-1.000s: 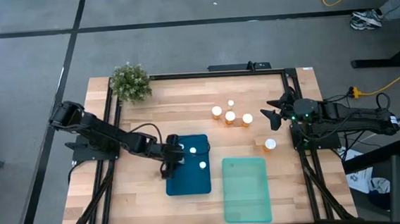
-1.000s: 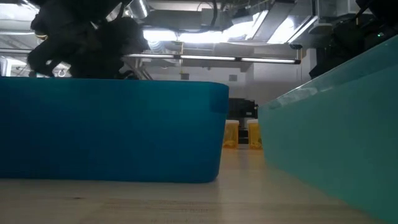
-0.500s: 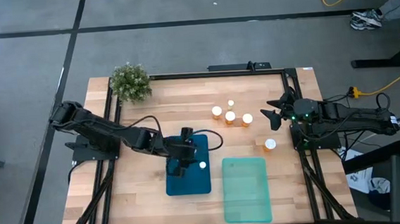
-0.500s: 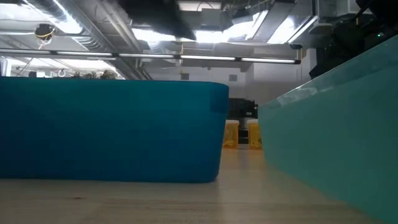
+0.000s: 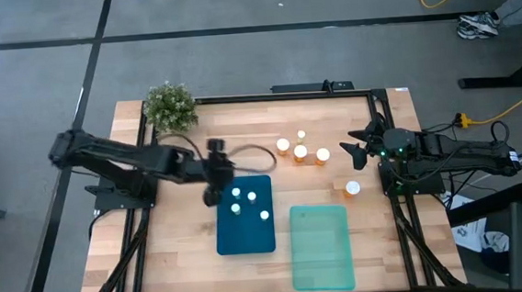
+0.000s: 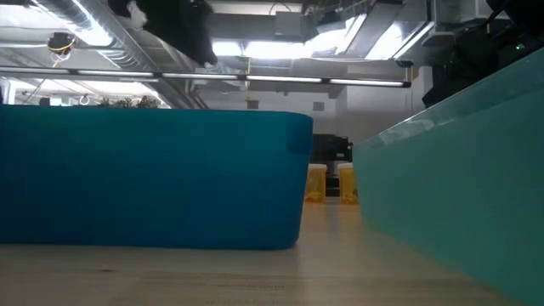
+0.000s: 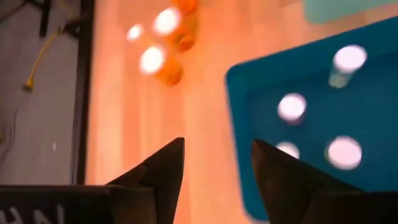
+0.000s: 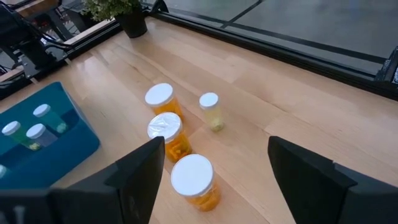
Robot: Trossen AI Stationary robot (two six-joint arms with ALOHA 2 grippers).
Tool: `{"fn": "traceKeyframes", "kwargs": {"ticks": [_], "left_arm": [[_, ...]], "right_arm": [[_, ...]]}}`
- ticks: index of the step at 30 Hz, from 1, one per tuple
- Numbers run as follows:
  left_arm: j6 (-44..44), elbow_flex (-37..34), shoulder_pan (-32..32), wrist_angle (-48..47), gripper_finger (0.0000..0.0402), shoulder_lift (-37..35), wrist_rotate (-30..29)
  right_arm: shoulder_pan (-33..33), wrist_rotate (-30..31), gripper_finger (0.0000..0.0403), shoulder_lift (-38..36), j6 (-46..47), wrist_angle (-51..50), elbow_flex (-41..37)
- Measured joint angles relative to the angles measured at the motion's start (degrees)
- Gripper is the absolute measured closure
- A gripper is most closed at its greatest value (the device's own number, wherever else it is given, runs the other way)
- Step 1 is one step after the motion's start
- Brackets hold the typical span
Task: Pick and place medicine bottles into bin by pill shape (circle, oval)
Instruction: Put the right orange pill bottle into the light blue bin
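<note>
Bottles (image 5: pixel 251 198) with white caps are standing in the blue bin (image 5: pixel 246 239); my left gripper (image 5: pixel 211 193) is hovering at its far-left corner, fingers parted and empty. My right gripper (image 5: pixel 349 154) is waiting wide open beside five more bottles (image 8: pixel 168 130) on the table (image 5: pixel 186 252).

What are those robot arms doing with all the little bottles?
They sort medicine bottles into bins. The left gripper hangs empty, jaws open, by the dark blue plastic bin, which holds several small white-capped bottles. The right gripper waits open beside the orange white-capped bottles on the wooden table. The pale green bin looks empty.
</note>
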Motion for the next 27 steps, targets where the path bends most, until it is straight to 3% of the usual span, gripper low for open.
{"fn": "traceKeyframes", "kwargs": {"ticks": [4,12,20,27], "left_arm": [[-4.1,-0.1,2.7,-5.3,0.0224,-8.1,-0.1],[-5.9,-6.8,8.3,1.4,0.0224,-19.9,-2.3],[-4.5,-20.5,13.7,19.2,0.0224,-21.1,-2.8],[-8.9,-25.9,15.4,22.3,0.0224,-20.8,-2.9]], "right_arm": [[0.0,0.0,0.0116,0.0,0.1,0.0,0.0],[0.0,0.0,0.0116,0.0,0.1,0.0,0.0],[0.0,0.5,0.0116,0.0,0.0,0.0,0.0],[0.0,6.2,0.0116,0.0,0.0,-0.1,0.0]]}}
